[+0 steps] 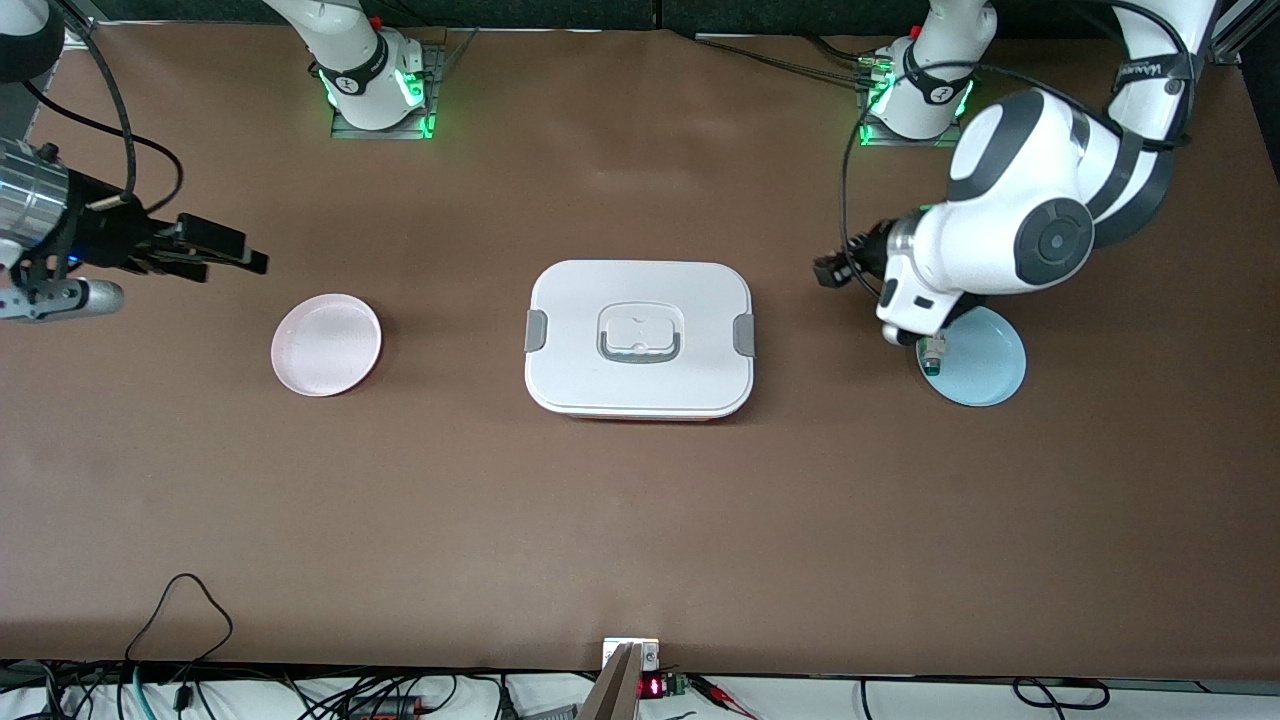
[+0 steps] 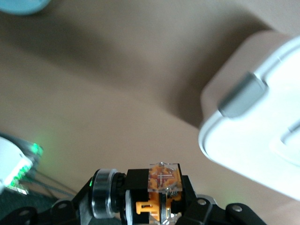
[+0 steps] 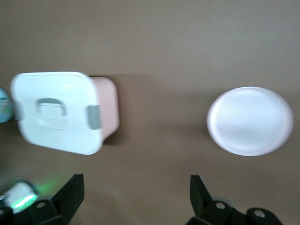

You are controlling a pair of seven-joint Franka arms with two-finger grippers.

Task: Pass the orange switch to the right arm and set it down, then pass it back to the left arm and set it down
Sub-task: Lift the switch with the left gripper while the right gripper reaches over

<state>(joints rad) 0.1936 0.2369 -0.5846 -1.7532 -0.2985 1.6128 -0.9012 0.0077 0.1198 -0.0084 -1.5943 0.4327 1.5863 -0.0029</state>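
The switch [image 2: 163, 185] is up in the air, pinched between the fingers [image 2: 105, 192] of the left end effector [image 1: 835, 268]. It is a tiny black block with an orange top and an orange tab on its side. The fingers are part way closed, tight on the switch.

The left end effector hangs over the bare tabletop [image 1: 640, 520], between the box [image 1: 640, 340] and the blue plate [image 1: 985, 365]. It points mostly down, tipped toward the box. The left arm [image 1: 1030, 230] comes down from its base at the top edge of the tabletop, bends at the elbow, and its big white wrist sits partly over the blue plate. On the blue plate, at the rim under the wrist, lies a tiny white and green part [image 1: 933, 355].

The box sits in the middle of the tabletop. It is white, with a grey clip on each short side and a grey handle sunk into the lid. A thin red edge shows at its bottom.

A pink plate [image 1: 326, 345] lies on the tabletop toward the right arm's end, well apart from the box. Nothing is on it.

The right end effector [image 1: 215, 250] is over the tabletop near the edge at the right arm's end, close to the pink plate but not over it. Its fingers [image 3: 70, 194] are wide open and hold nothing. The right arm [image 1: 50, 215] reaches in flat and level from that edge.
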